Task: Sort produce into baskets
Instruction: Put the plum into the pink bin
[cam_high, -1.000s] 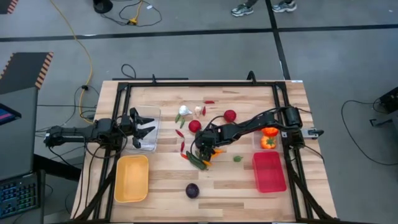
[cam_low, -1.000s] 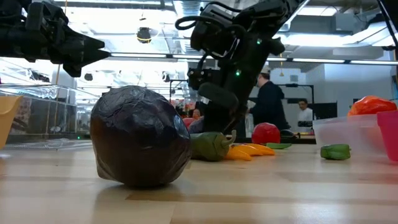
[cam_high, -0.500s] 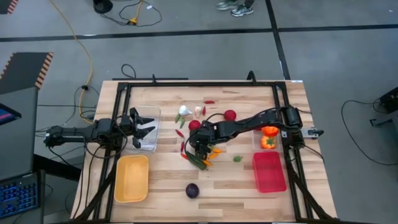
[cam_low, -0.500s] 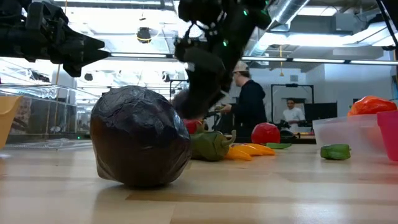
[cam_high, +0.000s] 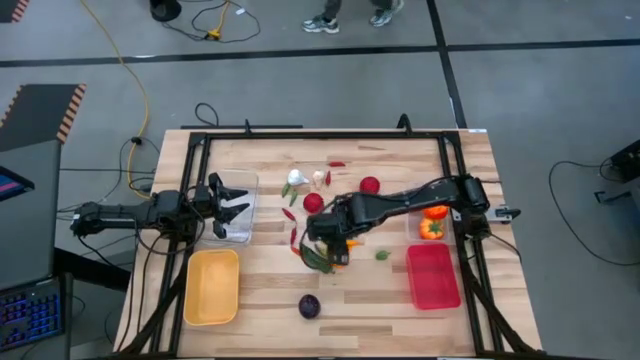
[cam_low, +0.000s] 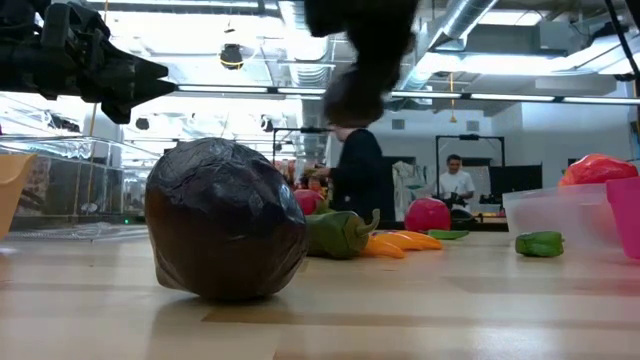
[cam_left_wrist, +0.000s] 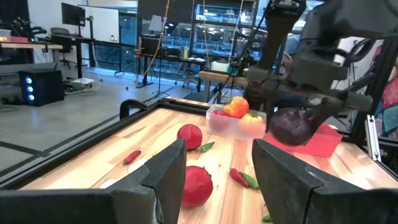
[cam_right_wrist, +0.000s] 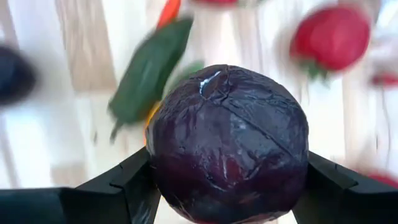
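The dark purple round (cam_right_wrist: 229, 144) clamped in the right gripper (cam_right_wrist: 227, 180) looks light, stiff and wrinkly-skinned, probably a little slick, so a hold across its widest middle, as here, seems the safest. That gripper hangs above the middle of the table (cam_high: 270, 290), over the green and orange chillies (cam_high: 322, 258), its fingers spread wide around the round and pressing on both sides. The left gripper (cam_high: 232, 211) waits with its fingers apart and empty over the clear basket (cam_high: 247, 186) near the table's left edge.
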